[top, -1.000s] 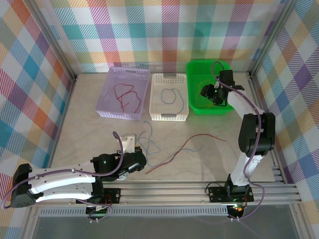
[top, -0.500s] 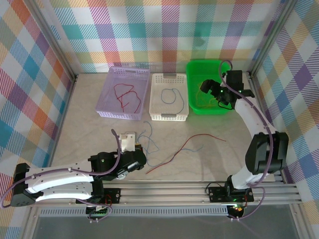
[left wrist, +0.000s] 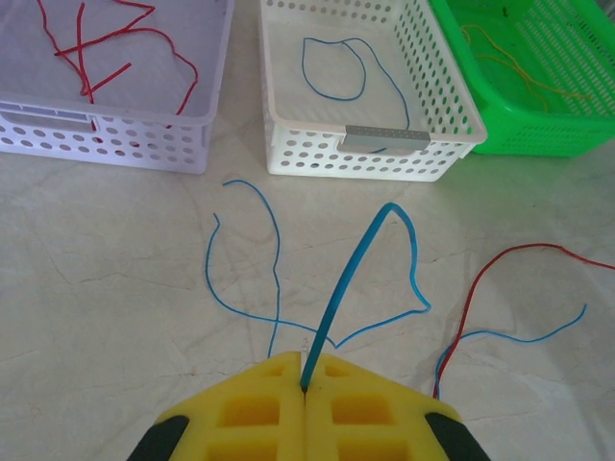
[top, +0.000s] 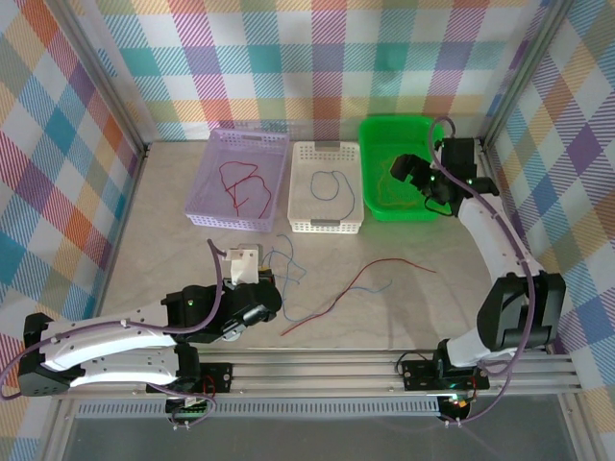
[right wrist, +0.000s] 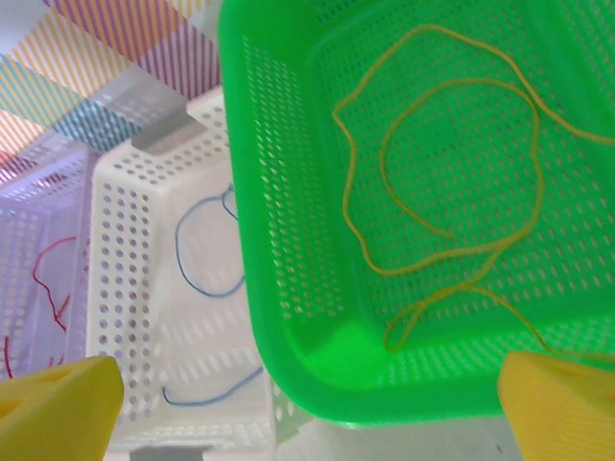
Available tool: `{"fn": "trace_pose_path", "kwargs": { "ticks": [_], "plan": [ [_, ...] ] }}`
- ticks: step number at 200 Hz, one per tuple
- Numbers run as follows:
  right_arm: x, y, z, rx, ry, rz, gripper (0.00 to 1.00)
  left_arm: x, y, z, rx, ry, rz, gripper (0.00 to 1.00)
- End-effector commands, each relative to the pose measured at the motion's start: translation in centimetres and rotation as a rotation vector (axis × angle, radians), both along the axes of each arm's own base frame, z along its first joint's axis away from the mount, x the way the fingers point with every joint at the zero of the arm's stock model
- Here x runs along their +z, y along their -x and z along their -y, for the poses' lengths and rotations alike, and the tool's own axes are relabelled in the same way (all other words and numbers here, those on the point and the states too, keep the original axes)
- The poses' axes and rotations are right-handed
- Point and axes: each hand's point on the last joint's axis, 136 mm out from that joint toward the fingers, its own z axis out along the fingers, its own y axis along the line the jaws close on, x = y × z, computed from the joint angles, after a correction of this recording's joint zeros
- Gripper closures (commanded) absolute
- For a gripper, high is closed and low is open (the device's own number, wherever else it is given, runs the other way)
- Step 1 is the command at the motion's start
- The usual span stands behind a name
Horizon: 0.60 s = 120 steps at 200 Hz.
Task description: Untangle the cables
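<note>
My left gripper [left wrist: 306,384] is shut on a blue cable [left wrist: 351,279], which rises from the table in an arch. In the top view this gripper [top: 246,265] is raised at the front left, by the loose blue cables [top: 288,274]. A red cable [top: 365,279] and another thin blue one [left wrist: 519,338] lie crossed on the table to its right. My right gripper [right wrist: 307,413] is open and holds nothing. It hovers over the green basket, above yellow-orange cables [right wrist: 384,182].
The purple basket [top: 207,187] holds red cables [left wrist: 106,48]. The white basket [top: 327,226] holds a blue cable [left wrist: 332,72]. All three baskets stand in a row at the back. Checked walls close in the table on three sides.
The right gripper has opened wide and drawn back to the right over the green basket. The left gripper has risen, still holding the blue cable.
</note>
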Motion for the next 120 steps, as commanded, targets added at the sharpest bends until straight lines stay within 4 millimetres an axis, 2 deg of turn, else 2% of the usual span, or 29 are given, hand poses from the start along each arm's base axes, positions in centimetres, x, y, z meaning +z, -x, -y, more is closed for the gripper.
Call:
{"fn": "trace_pose_path", "kwargs": {
  "ticks": [1, 20, 38, 57, 93, 120],
  "plan": [
    [-0.5, 2.5, 1.5, -0.060, 0.036, -0.008, 0.00, 0.8, 0.0, -0.3, 0.002, -0.033, 0.019, 1.00],
    [-2.3, 4.6, 2.9, -0.109, 0.091, -0.036, 0.00, 1.6, 0.0, 0.1, -0.002, -0.029, 0.016, 1.00],
    [-3.0, 6.6, 4.6, -0.175, 0.151, -0.022, 0.00, 3.3, -0.2, 0.6, -0.013, -0.036, 0.027, 1.00],
    [-3.4, 7.9, 6.0, -0.235, 0.196, 0.004, 0.00, 5.0, -0.4, 1.0, -0.020, -0.064, 0.039, 1.00],
    [-3.3, 8.8, 5.5, -0.230, 0.141, -0.004, 0.00, 8.4, -0.7, 2.2, -0.047, -0.066, 0.066, 1.00],
    [-2.6, 10.0, 5.6, -0.229, 0.137, 0.043, 0.00, 12.9, -0.9, 3.6, -0.102, -0.037, 0.121, 1.00]
  ]
}}
